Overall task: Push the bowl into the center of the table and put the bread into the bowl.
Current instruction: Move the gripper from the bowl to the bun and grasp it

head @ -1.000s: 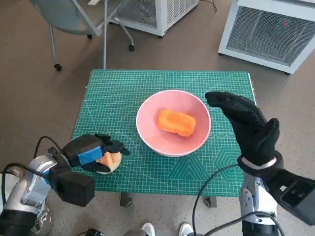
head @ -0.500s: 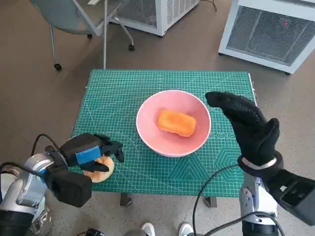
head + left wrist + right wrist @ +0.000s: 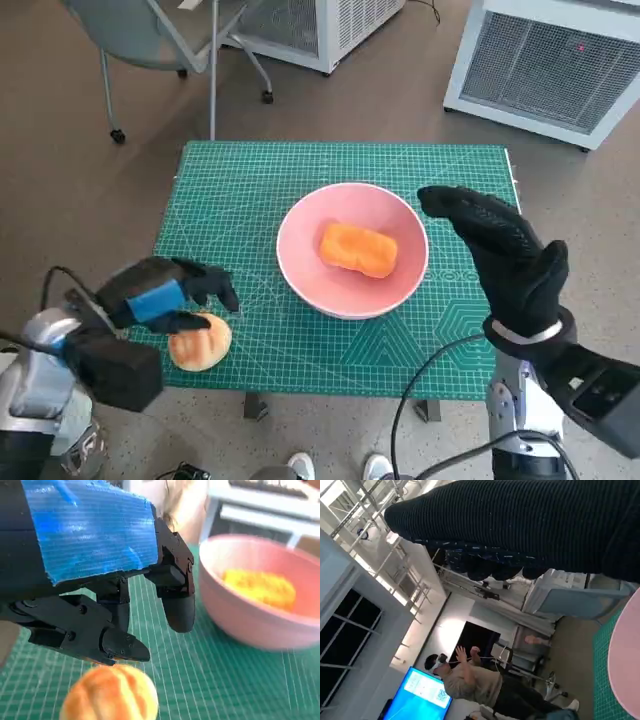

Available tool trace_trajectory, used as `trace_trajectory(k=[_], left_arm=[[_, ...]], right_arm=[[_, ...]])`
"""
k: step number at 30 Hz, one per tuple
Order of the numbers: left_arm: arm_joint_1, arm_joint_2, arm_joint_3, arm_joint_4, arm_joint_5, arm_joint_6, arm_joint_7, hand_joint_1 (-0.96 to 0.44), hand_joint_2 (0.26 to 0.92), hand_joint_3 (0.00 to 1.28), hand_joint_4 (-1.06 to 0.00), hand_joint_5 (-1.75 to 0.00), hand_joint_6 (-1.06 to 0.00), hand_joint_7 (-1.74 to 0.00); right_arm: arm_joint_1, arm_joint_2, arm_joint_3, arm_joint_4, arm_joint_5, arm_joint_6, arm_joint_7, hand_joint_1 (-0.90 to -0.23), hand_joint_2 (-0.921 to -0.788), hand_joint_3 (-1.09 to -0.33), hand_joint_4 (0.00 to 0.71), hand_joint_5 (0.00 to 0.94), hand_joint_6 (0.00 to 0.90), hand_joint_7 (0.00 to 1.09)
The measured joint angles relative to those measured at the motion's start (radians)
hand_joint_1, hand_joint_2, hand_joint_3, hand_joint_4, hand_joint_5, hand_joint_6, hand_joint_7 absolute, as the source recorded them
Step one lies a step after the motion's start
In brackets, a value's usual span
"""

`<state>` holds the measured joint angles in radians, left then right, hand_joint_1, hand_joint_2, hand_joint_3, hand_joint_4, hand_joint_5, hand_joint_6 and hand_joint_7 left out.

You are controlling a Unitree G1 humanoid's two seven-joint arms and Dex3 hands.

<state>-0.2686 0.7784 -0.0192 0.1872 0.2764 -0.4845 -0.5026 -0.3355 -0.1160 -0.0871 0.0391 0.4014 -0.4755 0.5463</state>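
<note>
While 1 bowl [image 3: 352,250] holds 1 bread [image 3: 358,248], both robot hands seem empty, fingers apart.

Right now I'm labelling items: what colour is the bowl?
The bowl is pale pink, seen best in the head view.

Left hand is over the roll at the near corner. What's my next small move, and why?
Probably lower the left hand and close its fingers round the bread roll. The roll lies loose on the mat with the fingers spread just above it, and the pink bowl already sits mid-table, holding an orange piece.
</note>
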Motion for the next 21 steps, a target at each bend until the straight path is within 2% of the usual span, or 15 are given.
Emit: trace_trajectory(k=[16,18,19,21], left_arm=[[-0.001,0.000,0.021,-0.007,-0.001,-0.011,0.051,0.00,0.920,0.09,-0.68,-1.22,-0.59,-1.16],[0.005,0.001,0.026,-0.025,-0.013,-0.001,0.040,0.00,0.921,0.16,-0.55,-1.30,-0.54,-1.25],[0.009,0.003,0.029,-0.036,-0.019,0.007,0.033,-0.01,0.885,0.15,-0.48,-1.15,-0.48,-1.14],[0.031,0.018,0.037,-0.083,-0.038,0.049,-0.004,-0.06,0.797,0.09,-0.35,-0.54,-0.40,-0.58]], right_arm=[[0.007,0.000,0.000,-0.008,-0.002,0.000,-0.002,-0.626,-0.921,-0.733,-0.001,-0.001,-0.001,0.33],[0.008,0.001,0.000,-0.009,-0.003,0.000,-0.003,-0.626,-0.921,-0.733,-0.001,-0.001,-0.001,0.33],[0.008,0.001,0.000,-0.009,-0.003,0.000,-0.003,-0.626,-0.921,-0.733,-0.001,-0.001,-0.001,0.33],[0.010,0.001,0.000,-0.008,-0.003,-0.001,-0.003,-0.624,-0.921,-0.733,-0.001,-0.001,-0.001,0.33]])
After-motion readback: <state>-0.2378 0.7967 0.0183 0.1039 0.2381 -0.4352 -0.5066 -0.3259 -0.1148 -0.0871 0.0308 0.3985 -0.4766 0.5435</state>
